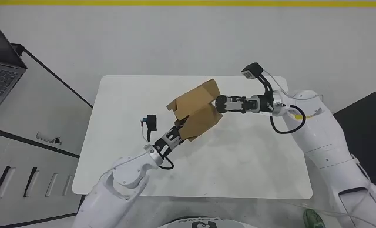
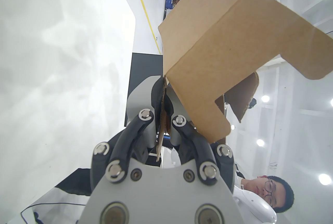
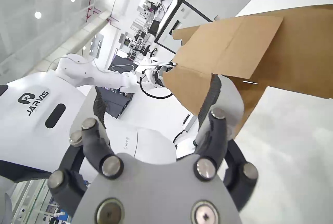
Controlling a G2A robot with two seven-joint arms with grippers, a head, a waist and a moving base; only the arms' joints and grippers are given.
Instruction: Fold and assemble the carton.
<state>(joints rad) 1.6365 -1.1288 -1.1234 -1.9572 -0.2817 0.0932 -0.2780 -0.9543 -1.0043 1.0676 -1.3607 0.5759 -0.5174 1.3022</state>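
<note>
The carton (image 1: 197,107) hangs half-formed over the table's (image 1: 252,163) middle, nearer its far edge. The left gripper (image 2: 164,102) is clamped on one panel's edge. The right gripper (image 3: 156,91), fingers apart, sits at a side flap. Flap-folding looks to be in hand, and pressing that flap inward seems next.

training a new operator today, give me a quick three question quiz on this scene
1. True or false: the brown cardboard carton lies folded flat on the white table.
2. Which gripper pinches an edge of the carton? A) left gripper B) right gripper
3. Fill in: the right gripper's jaws stand ___.

Key: 1 false, it is partly opened into a box shape; 2 A; 3 open.
</note>
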